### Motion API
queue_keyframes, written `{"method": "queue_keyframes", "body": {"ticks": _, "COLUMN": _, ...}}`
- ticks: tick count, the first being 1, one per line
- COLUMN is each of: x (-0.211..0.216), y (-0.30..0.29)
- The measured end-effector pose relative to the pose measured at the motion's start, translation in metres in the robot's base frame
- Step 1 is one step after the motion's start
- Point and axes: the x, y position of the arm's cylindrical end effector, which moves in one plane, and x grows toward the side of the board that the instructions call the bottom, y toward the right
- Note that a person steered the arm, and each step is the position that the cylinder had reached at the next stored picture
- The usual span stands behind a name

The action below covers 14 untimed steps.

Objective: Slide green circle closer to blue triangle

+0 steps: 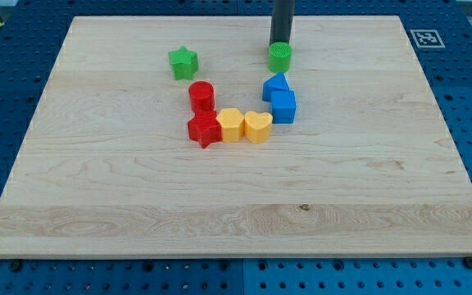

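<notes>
The green circle (279, 57) lies near the view's top, right of centre. My tip (280, 43) is at the circle's top edge, touching or nearly touching it from the view's top side. The blue triangle (275, 86) lies just below the green circle, a small gap apart. A blue cube (283, 106) touches the triangle's lower side.
A green star (183, 63) lies to the left. A red cylinder (201, 96), red star (205, 129), yellow hexagon (230, 124) and yellow heart (257, 126) form a curved row left of the blue blocks. The wooden board (236, 221) sits on a blue pegboard table.
</notes>
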Motion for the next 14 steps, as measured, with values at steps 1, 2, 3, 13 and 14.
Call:
{"method": "queue_keyframes", "body": {"ticks": 1, "x": 0.009, "y": 0.0}}
{"method": "queue_keyframes", "body": {"ticks": 2, "x": 0.009, "y": 0.008}}
{"method": "queue_keyframes", "body": {"ticks": 3, "x": 0.014, "y": 0.036}}
{"method": "queue_keyframes", "body": {"ticks": 13, "x": 0.056, "y": -0.035}}
{"method": "queue_keyframes", "body": {"ticks": 14, "x": 0.043, "y": -0.033}}
